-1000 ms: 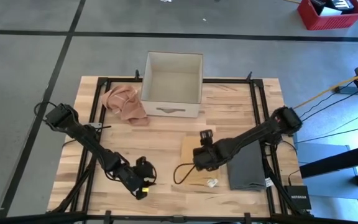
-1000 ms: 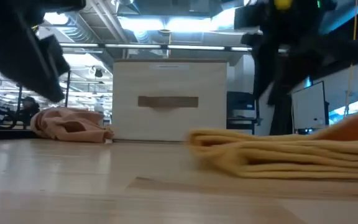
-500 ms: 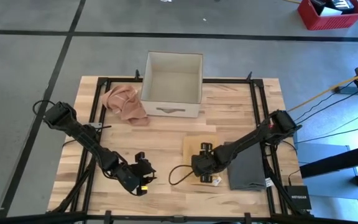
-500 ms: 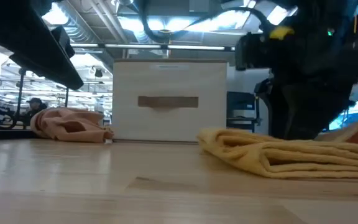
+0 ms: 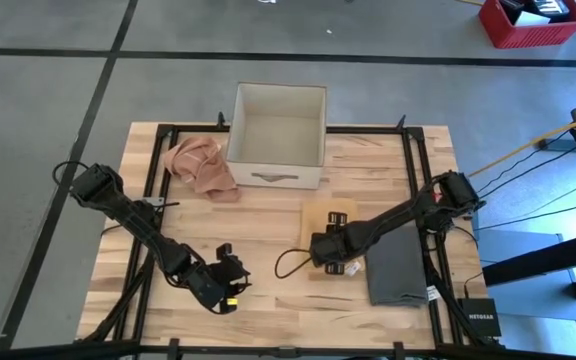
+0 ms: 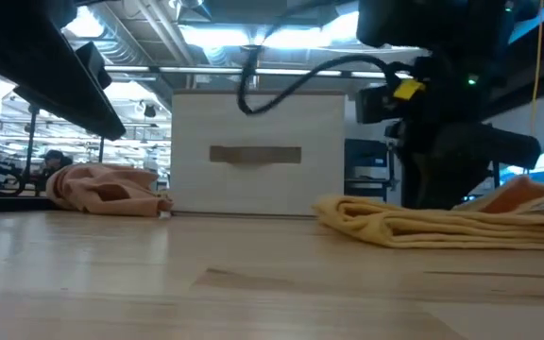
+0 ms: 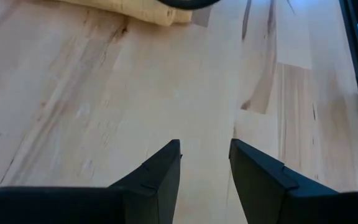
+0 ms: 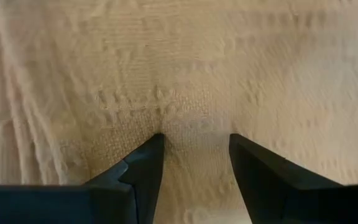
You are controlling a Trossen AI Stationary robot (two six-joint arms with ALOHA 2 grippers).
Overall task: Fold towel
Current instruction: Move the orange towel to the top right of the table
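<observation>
While both arms reach over the pale wooden plank surface (image 5: 268, 210), the folded yellow woven towel (image 5: 326, 217) lies flat at about four o'clock from the surface centre, its near half covered by the right arm. Right pincer (image 8: 191, 155): pressed down onto the towel, its two dark fingers (image 8: 143, 163) standing apart with the weave lying flat between them; whether the cloth is actually pinched cannot be told. In the low view the towel (image 6: 433, 225) rests as a low stack of layers on the surface, directly beneath the right arm. Left pincer (image 7: 205, 163): hanging above bare wood at about seven o'clock, fingers apart and empty, well apart from the towel, whose edge shows farther off. Folded dark grey cloth (image 5: 398, 268): lying just beside the towel toward the four o'clock corner. Open white rectangular fabric box (image 5: 277, 134): standing at twelve o'clock. Crumpled peach-pink cloth (image 5: 200, 166): heaped at about ten o'clock, touching the box's corner.
</observation>
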